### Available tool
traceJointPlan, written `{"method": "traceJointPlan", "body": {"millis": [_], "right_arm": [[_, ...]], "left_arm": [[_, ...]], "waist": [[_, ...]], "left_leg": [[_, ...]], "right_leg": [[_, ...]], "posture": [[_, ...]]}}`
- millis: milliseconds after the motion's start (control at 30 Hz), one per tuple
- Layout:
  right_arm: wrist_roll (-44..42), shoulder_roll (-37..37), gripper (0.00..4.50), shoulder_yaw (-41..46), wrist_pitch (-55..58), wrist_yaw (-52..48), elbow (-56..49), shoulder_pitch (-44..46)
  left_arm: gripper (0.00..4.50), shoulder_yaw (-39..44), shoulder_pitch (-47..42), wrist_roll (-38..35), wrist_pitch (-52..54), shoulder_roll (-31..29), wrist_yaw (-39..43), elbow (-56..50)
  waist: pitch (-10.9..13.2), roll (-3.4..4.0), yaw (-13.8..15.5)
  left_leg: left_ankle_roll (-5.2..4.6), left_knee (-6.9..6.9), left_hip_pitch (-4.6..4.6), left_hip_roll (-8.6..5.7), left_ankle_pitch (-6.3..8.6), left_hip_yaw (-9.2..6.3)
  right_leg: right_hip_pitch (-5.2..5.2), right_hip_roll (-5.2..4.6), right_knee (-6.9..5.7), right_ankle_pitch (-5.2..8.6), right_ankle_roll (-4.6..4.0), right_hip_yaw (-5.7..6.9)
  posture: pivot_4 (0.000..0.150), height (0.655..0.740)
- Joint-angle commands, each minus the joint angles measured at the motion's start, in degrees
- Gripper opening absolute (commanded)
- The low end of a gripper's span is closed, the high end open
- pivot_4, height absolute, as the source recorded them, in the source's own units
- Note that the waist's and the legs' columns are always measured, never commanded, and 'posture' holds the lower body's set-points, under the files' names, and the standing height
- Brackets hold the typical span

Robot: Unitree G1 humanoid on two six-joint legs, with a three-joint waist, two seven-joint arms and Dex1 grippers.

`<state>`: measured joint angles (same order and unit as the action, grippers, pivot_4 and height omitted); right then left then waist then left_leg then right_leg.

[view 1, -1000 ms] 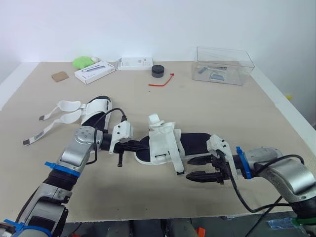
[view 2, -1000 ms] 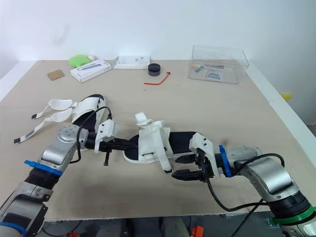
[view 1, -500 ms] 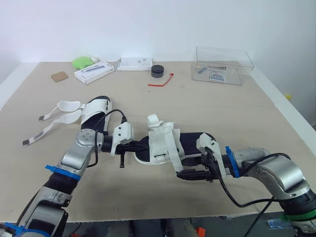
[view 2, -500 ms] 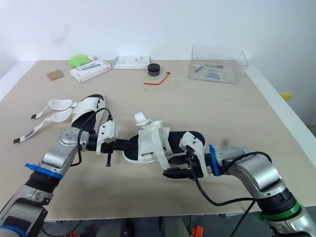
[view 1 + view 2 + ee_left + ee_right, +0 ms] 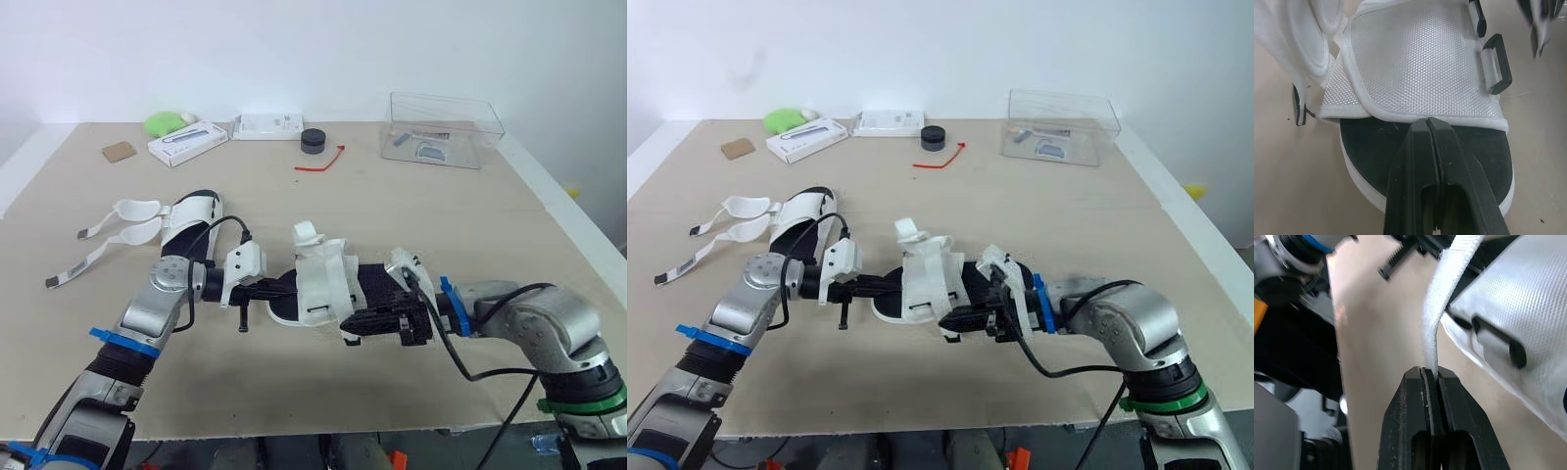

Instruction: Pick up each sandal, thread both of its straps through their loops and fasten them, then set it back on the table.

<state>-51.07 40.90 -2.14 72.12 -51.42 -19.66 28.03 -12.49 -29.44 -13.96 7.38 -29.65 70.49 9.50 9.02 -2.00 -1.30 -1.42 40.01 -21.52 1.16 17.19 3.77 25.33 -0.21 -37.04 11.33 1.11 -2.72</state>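
Desk (image 5: 411, 206): carrying the sandal (image 5: 323, 279) at its middle. Left gripper (image 5: 1427, 125): fingers closed together, resting on the black insole. Right gripper (image 5: 1431, 374): pinching the white strap (image 5: 1442, 308). Step, I'd judge: threading. Next: steering the strap end through its black loop (image 5: 1497, 63).

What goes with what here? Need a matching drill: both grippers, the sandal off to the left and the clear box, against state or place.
Things:
1. right gripper
2. left gripper
3. left sandal
4. clear box

States or places:
A. back right of the table
B. jaws shut on a white strap
C. lying flat, its straps loose
D. jaws shut, tips over the black footbed of the centre sandal

Pairs: 1-B, 2-D, 3-C, 4-A
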Motion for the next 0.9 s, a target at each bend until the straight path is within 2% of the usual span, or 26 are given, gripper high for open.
{"method": "traceJointPlan", "body": {"millis": [33,167,300,633,900], "right_arm": [[-6.0,-2.6,0.01,6.3,5.3,3.9,2.2,5.1],[-6.8,-6.9,0.01,10.6,10.7,10.8,9.7,12.9],[-3.4,-8.0,0.01,10.7,12.6,15.0,16.9,17.9],[-3.1,-9.0,0.01,11.3,20.2,17.1,21.5,19.8],[-9.5,-9.9,0.01,10.5,20.4,21.2,24.4,20.6]], "left_arm": [[0.00,0.6,0.4,-0.3,-0.7,-0.3,0.2,-1.6],[0.00,0.5,0.4,-0.1,-1.2,-0.3,0.4,-1.4],[0.00,0.1,0.9,0.2,-1.9,-0.4,0.6,-1.4],[0.00,0.2,1.5,0.3,-1.7,-0.7,0.2,-2.1],[0.00,0.1,1.7,0.5,-1.6,-1.0,0.2,-2.4]], "waist": [[0.0,0.00,0.0],[0.0,0.00,0.0],[0.0,0.01,0.0],[0.0,0.02,0.0],[0.0,0.02,-0.1]], "left_leg": [[0.00,0.00,0.00,0.00,0.00,-0.02],[0.00,0.00,0.00,0.02,0.00,-0.02],[0.00,-0.01,-0.06,0.01,0.00,-0.01],[-0.12,-0.02,-0.23,0.00,0.09,-0.07],[-0.12,-0.02,-0.22,0.01,0.09,-0.10]], "right_leg": [[0.00,0.00,0.00,0.00,0.00,0.01],[0.00,0.00,0.00,-0.03,-0.05,0.00],[0.02,-0.06,0.01,-0.03,-0.06,0.00],[0.10,-0.19,0.06,-0.03,-0.05,0.00],[0.10,-0.16,0.06,-0.03,-0.05,0.01]], "posture": [[0.150,0.7400],[0.150,0.7400],[0.150,0.7400],[0.150,0.7400],[0.150,0.7400]]}}
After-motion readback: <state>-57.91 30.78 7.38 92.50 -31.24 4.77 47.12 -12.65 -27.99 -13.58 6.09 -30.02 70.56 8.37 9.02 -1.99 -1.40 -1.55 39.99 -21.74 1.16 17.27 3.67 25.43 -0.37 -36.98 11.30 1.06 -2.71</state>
